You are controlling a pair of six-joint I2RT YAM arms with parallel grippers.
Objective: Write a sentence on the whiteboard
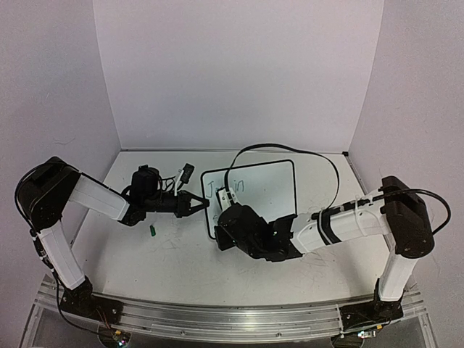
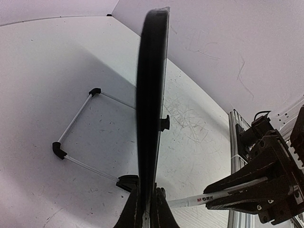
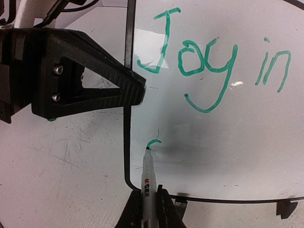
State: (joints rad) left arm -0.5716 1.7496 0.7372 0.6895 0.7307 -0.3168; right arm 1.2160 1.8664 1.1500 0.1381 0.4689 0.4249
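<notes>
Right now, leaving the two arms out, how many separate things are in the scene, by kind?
whiteboard: 1
marker: 1
small green piece lying on the table, too small to identify: 1
Total: 3

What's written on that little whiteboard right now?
On the whiteboard: green words "Joy in", plus a small green stroke at the marker tip. The left gripper covers a bit of its left edge.

The whiteboard (image 3: 247,152) bears green handwriting (image 3: 209,66) reading "Joy in"; the marker (image 3: 148,178) barrel shows "M&G".
</notes>
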